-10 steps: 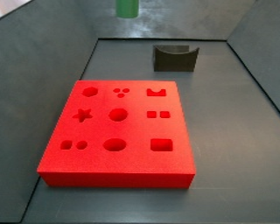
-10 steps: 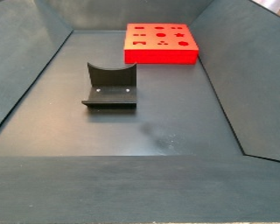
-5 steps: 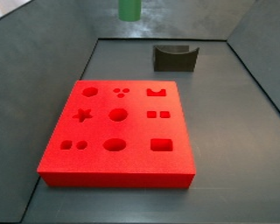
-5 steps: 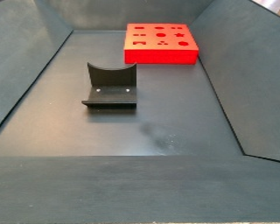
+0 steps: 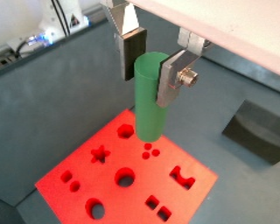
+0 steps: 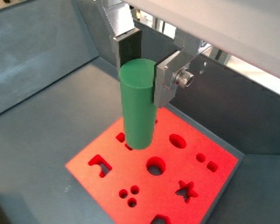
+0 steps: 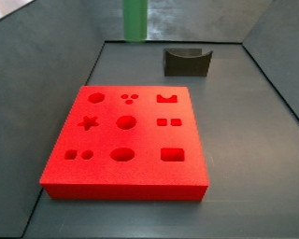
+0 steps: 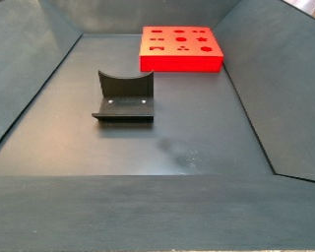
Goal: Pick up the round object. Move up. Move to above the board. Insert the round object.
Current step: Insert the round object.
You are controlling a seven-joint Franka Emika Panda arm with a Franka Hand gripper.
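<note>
Both wrist views look steeply down past the gripper onto the board, close. A side view stands near the board, facing the fixture; another views both from behind the fixture, board far.

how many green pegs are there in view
1. The green peg hangs upright, clamped between the gripper fingers above the red board. No others show, though the side views cover the floor.
</note>
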